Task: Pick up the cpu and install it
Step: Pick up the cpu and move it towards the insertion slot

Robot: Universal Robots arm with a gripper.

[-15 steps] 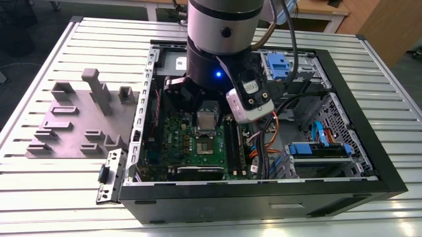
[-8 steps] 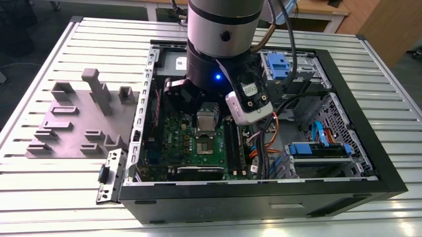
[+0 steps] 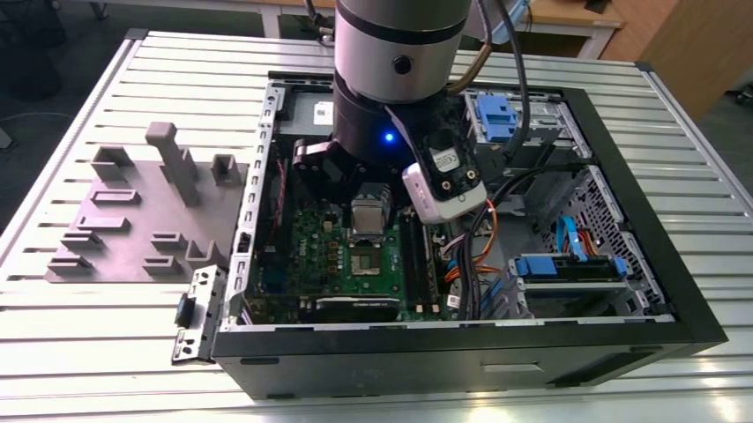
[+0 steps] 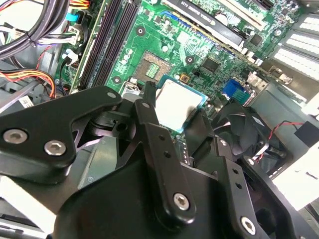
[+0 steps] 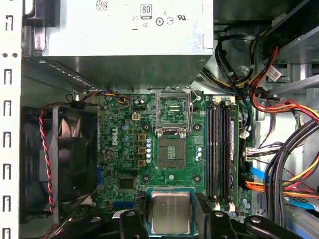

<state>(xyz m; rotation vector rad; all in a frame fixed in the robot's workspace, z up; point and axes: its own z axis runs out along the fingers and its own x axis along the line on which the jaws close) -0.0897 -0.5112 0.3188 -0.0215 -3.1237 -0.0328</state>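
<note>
Even overhead light brightens the slatted counter in the exterior view, while the open case lies darker beneath the arm. In the second wrist view, glare whitens the top of the cpu; in the first wrist view, the fan sits in shadow.

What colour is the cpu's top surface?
The cpu is silver-grey on top with a teal rim, clearest in the first wrist view.

Exterior view high, oblique over open case; both wrist views close above motherboard.
</note>
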